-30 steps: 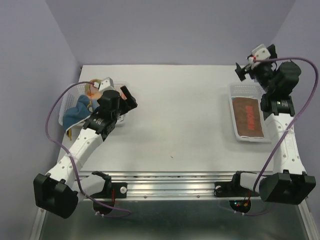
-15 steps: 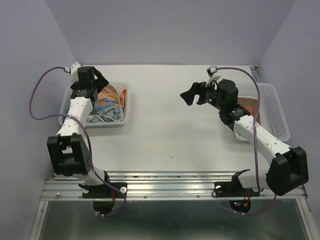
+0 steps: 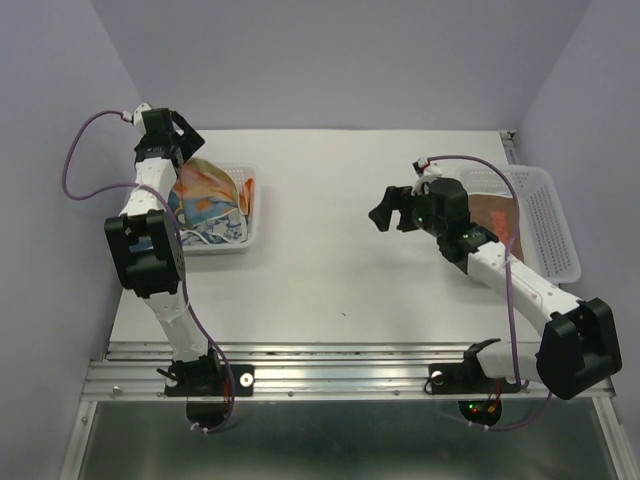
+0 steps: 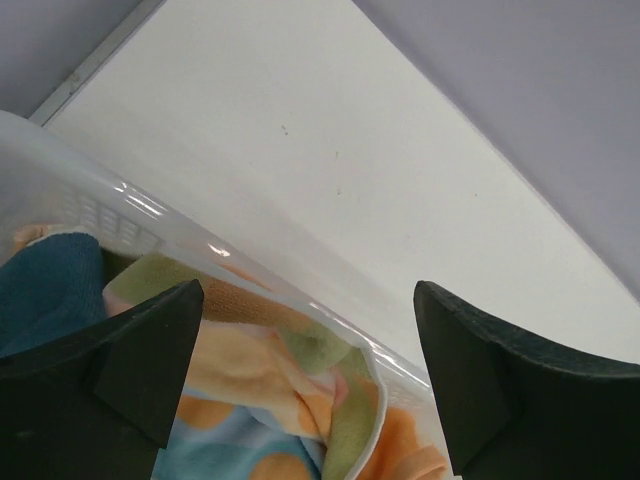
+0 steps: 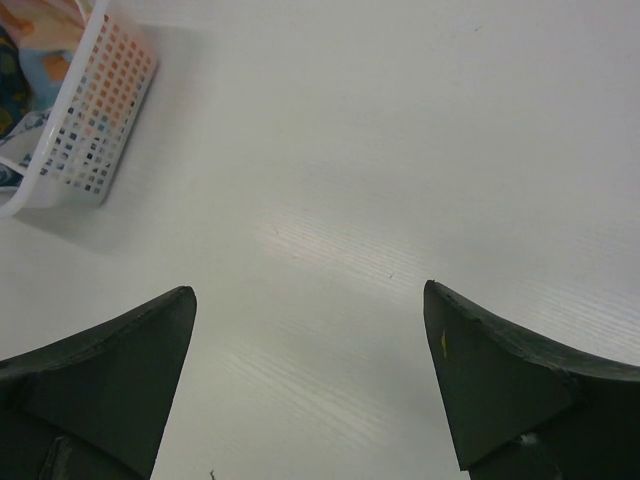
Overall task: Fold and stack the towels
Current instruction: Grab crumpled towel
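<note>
Several towels lie heaped in the left basket (image 3: 250, 190). An orange and blue circle towel (image 3: 205, 188) is on top, and a white one with blue pattern (image 3: 215, 232) lies at the near side. My left gripper (image 3: 185, 140) is open and empty above the basket's far left corner. Its wrist view shows the basket rim (image 4: 150, 205), the circle towel (image 4: 260, 370) and a dark blue towel (image 4: 45, 290) between the open gripper (image 4: 305, 300). My right gripper (image 3: 387, 210) is open and empty over the bare table middle (image 5: 310, 295). A brown towel with red print (image 3: 495, 212) lies in the right basket (image 3: 548, 215).
The left basket also shows at the top left of the right wrist view (image 5: 95, 110). Purple walls stand close on the left, back and right. Purple cables loop off both arms. A metal rail runs along the table's near edge (image 3: 340, 360).
My left arm swung from the basket's right side to its far left corner. My right arm swung from the right basket to the table middle, then edged slightly back toward me.
</note>
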You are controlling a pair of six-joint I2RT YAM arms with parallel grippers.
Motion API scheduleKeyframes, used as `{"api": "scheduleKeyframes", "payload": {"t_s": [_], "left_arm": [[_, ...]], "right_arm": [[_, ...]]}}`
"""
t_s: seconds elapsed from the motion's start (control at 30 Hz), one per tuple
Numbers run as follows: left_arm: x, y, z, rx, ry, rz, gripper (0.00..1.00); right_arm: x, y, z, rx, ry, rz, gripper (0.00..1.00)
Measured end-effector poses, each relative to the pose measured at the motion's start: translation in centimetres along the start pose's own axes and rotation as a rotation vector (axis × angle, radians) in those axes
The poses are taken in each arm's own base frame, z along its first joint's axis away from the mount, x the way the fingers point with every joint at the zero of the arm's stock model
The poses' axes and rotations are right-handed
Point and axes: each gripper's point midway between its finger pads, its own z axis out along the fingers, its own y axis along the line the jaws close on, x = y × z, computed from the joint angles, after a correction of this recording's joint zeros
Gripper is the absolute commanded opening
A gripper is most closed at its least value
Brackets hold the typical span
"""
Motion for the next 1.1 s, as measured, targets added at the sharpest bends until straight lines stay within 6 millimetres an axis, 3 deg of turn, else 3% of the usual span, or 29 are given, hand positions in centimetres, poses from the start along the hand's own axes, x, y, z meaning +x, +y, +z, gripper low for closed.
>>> {"api": "scheduleKeyframes", "payload": {"t_s": [0.1, 0.27, 0.33, 0.37, 0.47, 0.6, 0.67, 0.7, 0.97, 1.1], "left_arm": [[1.5, 0.5, 1.9, -0.006, 0.050, 0.002, 0.99], [2.9, 1.0, 2.3, -0.001, 0.101, 0.000, 0.95], [2.9, 0.8, 2.4, 0.005, 0.098, -0.002, 0.81], [2.9, 0.8, 2.4, 0.005, 0.100, -0.003, 0.65], [3.0, 0.9, 2.4, 0.004, 0.102, -0.003, 0.60], [3.3, 1.0, 2.6, 0.000, 0.108, -0.005, 0.43], [3.6, 1.2, 2.8, -0.002, 0.116, -0.002, 0.25], [3.9, 1.3, 3.0, -0.007, 0.126, -0.002, 0.00], [4.4, 1.4, 2.9, -0.005, 0.141, 0.004, 0.00], [4.2, 1.6, 0.9, 0.000, 0.138, 0.012, 0.00]], "right_arm": [[0.2, -0.3, -0.2, 0.017, 0.001, 0.001, 1.00], [0.3, -0.6, -0.2, 0.031, 0.002, 0.002, 1.00], [0.4, -0.7, 0.0, 0.034, 0.007, 0.003, 1.00], [0.6, -0.8, 0.1, 0.038, 0.012, 0.004, 1.00], [1.2, -1.1, 0.4, 0.048, 0.031, 0.007, 1.00], [1.5, -1.3, 0.4, 0.055, 0.042, 0.008, 1.00], [1.5, -1.4, 0.4, 0.058, 0.042, 0.008, 1.00], [1.6, -1.4, 0.4, 0.059, 0.044, 0.008, 1.00], [1.6, -1.5, 0.4, 0.063, 0.044, 0.009, 1.00], [1.7, -1.4, 0.3, 0.060, 0.045, 0.009, 1.00]]}}
